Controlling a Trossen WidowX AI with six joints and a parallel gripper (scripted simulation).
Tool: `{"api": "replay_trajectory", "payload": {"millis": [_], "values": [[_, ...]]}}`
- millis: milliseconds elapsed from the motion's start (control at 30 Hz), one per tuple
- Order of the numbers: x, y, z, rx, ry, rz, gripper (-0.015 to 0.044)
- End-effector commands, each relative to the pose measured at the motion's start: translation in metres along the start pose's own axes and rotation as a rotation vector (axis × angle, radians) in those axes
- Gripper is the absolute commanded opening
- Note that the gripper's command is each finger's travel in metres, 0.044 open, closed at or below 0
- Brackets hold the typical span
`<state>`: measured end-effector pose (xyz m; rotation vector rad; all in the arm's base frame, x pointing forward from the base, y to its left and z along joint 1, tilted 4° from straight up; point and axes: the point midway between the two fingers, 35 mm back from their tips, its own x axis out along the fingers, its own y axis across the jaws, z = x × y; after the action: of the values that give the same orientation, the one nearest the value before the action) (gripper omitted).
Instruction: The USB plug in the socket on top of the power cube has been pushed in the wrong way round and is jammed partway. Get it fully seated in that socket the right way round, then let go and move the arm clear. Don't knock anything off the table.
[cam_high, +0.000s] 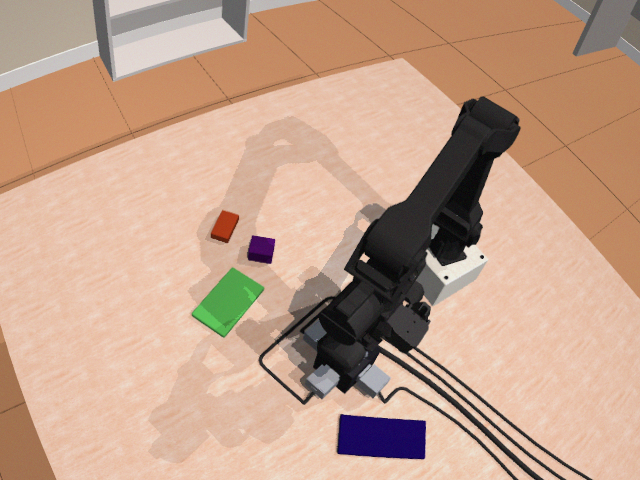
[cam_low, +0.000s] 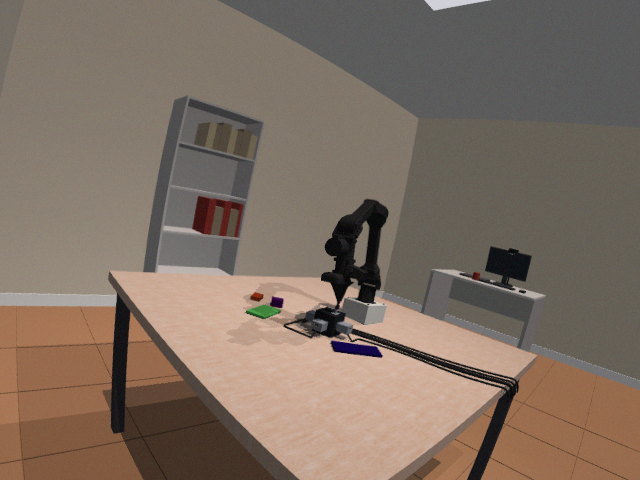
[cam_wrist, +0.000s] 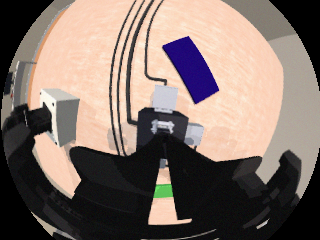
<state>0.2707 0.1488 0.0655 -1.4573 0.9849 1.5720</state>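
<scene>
Fingertips of the gripper (cam_low: 338, 305) (cam_wrist: 164, 138) are closed on something slim at the top of the power cube (cam_high: 347, 382) (cam_low: 329, 322) (cam_wrist: 147, 125). The task's USB plug lies there, right at the jaws, but the dark fingers mask most of that spot. A pale metallic piece (cam_wrist: 162, 126) shows just past the tips; whether it is plug or socket I can't tell, nor can I make out which way round the plug sits or how deep.

From the top, the arm (cam_high: 413, 222) (cam_low: 356, 227) covers the jaws and much of the cube. The exterior view catches the narrow tip above the cube, too small to read its grip. Only the wrist view looks onto the cube's upper face beside the jaws, and there just a strip of the green slab (cam_high: 227, 302) (cam_low: 263, 311) (cam_wrist: 163, 191) appears between the fingers. The red block (cam_high: 224, 226) (cam_low: 256, 296) and purple block (cam_high: 261, 249) (cam_low: 277, 302), well apart from the jaws, show in the other two.
</scene>
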Motion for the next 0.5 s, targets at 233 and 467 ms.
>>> {"api": "replay_trajectory", "payload": {"millis": [233,467], "values": [[0.0014,-0.0004,0.0003,-0.004,-0.004,-0.002,0.0000],[0.0023,-0.0004,0.0003,-0.004,-0.004,-0.002,0.0000]]}}
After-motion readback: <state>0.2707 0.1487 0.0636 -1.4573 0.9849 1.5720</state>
